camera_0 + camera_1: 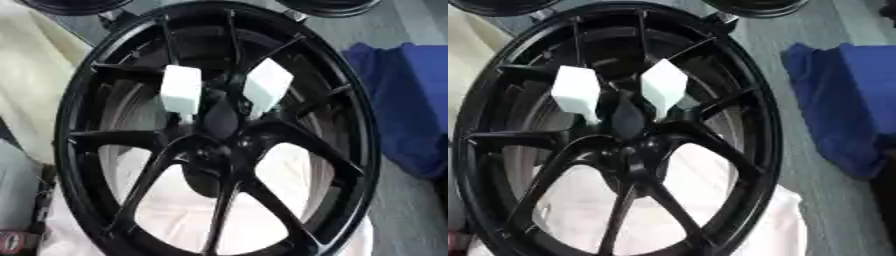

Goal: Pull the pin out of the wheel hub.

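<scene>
Neither the left hand nor the right hand is seen in either view, so whether their fingers are open or curled cannot be told, and no bearing from a hand to the work can be read directly. Places are therefore given from the near edge, where the hands would be expected to come in.

Nearest, a white cloth [184, 220] is seen through the lower spokes of a black wheel [66, 130], which fills most of the view and is tilted slightly. Farther in, at the middle of the wheel, the hub [219, 125] is found. Just beyond it two pale pieces stand out of the hub area: a left white block [181, 92] and a right white block [266, 82], each narrowing to a stem that points down toward the hub. These are judged to be the pins. Their long axes run roughly toward the camera and upward, so a pull along that line, away from the hub, is judged to be needed. Each block lies toward its own side, so neither arm is clearly favoured.

Room around the blocks is limited by the spokes beside them. To the right a blue cloth [411, 100] lies on a grey floor [411, 220]; farthest off, parts of other dark wheels [332, 6] are seen.
</scene>
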Controlling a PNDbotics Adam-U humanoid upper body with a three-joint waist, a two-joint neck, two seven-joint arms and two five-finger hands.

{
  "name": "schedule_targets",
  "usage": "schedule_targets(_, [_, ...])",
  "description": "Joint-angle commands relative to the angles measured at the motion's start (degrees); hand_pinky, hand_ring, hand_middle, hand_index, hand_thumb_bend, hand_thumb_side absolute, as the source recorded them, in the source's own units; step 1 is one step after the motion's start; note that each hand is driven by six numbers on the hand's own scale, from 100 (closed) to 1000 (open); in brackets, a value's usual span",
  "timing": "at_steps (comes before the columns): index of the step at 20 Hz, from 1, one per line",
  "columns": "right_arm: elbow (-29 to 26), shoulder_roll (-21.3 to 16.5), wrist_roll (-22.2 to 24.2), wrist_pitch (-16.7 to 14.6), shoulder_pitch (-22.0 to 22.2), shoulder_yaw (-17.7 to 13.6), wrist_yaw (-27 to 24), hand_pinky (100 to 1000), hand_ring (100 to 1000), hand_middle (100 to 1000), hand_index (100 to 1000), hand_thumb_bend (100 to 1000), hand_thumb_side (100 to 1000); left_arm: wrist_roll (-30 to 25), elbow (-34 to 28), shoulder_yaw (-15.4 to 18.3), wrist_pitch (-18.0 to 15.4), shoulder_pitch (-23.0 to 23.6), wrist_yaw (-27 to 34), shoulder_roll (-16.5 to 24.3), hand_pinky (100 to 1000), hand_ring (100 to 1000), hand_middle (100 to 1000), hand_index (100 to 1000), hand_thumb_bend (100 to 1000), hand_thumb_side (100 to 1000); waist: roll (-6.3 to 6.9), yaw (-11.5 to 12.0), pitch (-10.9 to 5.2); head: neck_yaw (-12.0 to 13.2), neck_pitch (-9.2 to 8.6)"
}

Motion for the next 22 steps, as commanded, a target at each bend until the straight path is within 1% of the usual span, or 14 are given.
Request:
schedule_targets(1, [-1.1,-7.2,2.9,-2.6,-1.4,-0.3,3.7,804,729,662,719,100,412,-0.2,-1.2,0.3,-0.1,0.0,-0.1,1.6,943,575,579,757,195,745,-0.03,0.0,-1.72,-0.1,0.09])
schedule_targets(3, [-1.1,-10.3,5.5,-4.5,-2.4,0.4,6.0,814,748,680,731,100,403,-0.3,-1.2,0.2,-0.1,0.1,-0.1,1.7,943,574,579,757,194,745,-0.10,0.1,-1.86,-0.2,0.12])
schedule_targets(6, [-1.1,-14.6,10.8,-7.7,-4.4,2.0,9.9,827,772,699,746,100,412,-0.5,-1.2,0.0,0.0,0.1,0.0,1.9,943,574,579,757,193,744,-0.23,0.3,-2.04,-0.5,0.14])
schedule_targets(10, [-1.1,-18.2,18.2,-11.7,-7.1,4.7,13.7,839,798,717,758,100,419,-0.8,-1.2,-0.2,0.0,-0.1,0.1,2.1,944,574,579,757,193,743,-0.46,0.9,-2.22,-1.1,-0.01])
schedule_targets(13, [-1.1,-19.8,21.8,-14.8,-8.9,6.8,14.9,843,806,724,763,109,408,-1.1,-1.2,-0.5,0.1,-0.2,0.2,2.2,944,573,579,757,192,743,-0.62,1.4,-2.30,-1.7,-0.44])
schedule_targets(15, [-1.1,-20.4,23.5,-16.9,-10.1,8.4,15.3,844,810,726,766,144,388,-1.3,-1.2,-0.6,0.1,-0.3,0.2,2.3,944,573,579,757,192,743,-0.69,1.8,-2.35,-2.3,-0.78])
schedule_targets(16, [-1.1,-20.6,24.2,-17.7,-10.7,9.1,15.5,845,812,729,768,134,396,-1.4,-1.2,-0.7,0.1,-0.3,0.2,2.4,944,573,579,757,192,742,-0.71,1.9,-2.38,-2.6,-0.90])
schedule_targets(17, [-1.1,-20.9,24.8,-18.4,-11.4,9.8,15.5,846,814,731,770,146,395,-1.4,-1.2,-0.7,0.1,-0.4,0.3,2.4,944,573,579,757,193,741,-0.74,2.1,-2.44,-2.9,-0.99])
schedule_targets(19, [-1.1,-21.4,26.1,-18.9,-12.8,11.1,15.7,847,817,736,778,163,399,-1.6,-1.2,-0.8,0.1,-0.4,0.4,2.5,944,573,580,757,194,741,-0.83,2.4,-2.57,-3.4,-1.03])
schedule_targets(22, [-1.1,-22.0,27.9,-18.7,-15.2,13.1,15.6,848,818,739,783,184,402,-1.8,-1.2,-1.0,0.2,-0.4,0.5,2.7,944,573,579,757,194,741,-0.98,2.7,-2.71,-3.8,-0.96])
